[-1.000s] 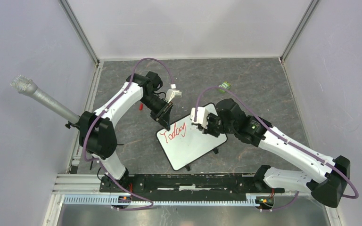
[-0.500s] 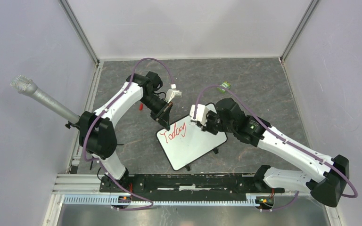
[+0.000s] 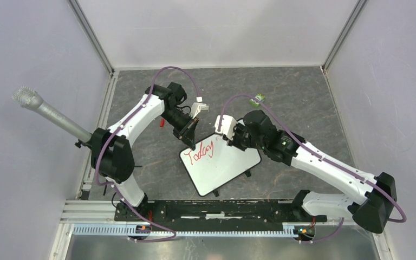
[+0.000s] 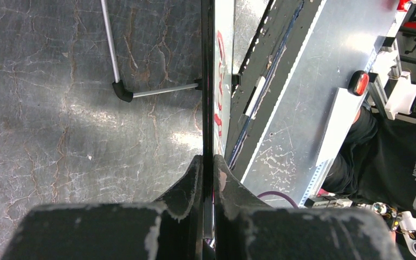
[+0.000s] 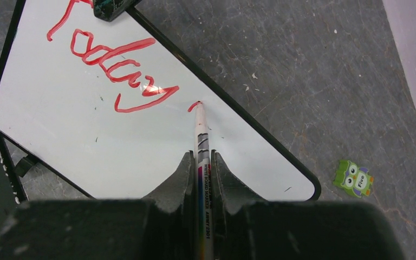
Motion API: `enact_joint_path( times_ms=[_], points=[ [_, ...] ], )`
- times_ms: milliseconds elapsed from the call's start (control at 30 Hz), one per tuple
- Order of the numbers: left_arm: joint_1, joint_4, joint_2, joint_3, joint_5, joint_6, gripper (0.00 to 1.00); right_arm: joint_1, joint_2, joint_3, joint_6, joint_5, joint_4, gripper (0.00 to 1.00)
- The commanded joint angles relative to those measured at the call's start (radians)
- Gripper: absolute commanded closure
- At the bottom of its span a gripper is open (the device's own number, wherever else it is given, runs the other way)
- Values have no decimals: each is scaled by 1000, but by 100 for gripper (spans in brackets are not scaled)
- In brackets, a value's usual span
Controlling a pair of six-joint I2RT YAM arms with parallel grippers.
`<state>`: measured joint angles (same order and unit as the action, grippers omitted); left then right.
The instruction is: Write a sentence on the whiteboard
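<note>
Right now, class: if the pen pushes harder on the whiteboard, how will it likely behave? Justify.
Probably stiff: the whiteboard looks flat. Likely to slide or rock, as it stands on small feet, perhaps why the left claw clamps its rim. Its glossy face may let the pen skid.

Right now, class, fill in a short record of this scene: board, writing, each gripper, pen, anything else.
board: the whiteboard stands propped up askew on the table
writing: the sentence reads only "Today", in red
left gripper: shut on the whiteboard's rim
right gripper: shut on the marker
pen: tip touches the board just past "Today", at a small fresh red mark
other: green owl figure on the table, off the board
</note>
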<state>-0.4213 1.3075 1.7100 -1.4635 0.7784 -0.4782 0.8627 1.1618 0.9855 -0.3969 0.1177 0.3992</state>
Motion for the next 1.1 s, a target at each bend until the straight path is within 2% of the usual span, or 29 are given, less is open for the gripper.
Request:
enact_joint_path(
  times_ms=[0, 533, 1067],
  points=[
    [-2, -2, -13, -8, 21, -50, 98, -1, 10, 59, 11, -22, -49, 100],
    [-3, -2, -11, -5, 23, -53, 98, -2, 2, -14, 4, -22, -31, 100],
    [-2, -2, -7, -4, 21, -50, 98, 4, -45, -142, -10, 62, 13, 100]
  ],
)
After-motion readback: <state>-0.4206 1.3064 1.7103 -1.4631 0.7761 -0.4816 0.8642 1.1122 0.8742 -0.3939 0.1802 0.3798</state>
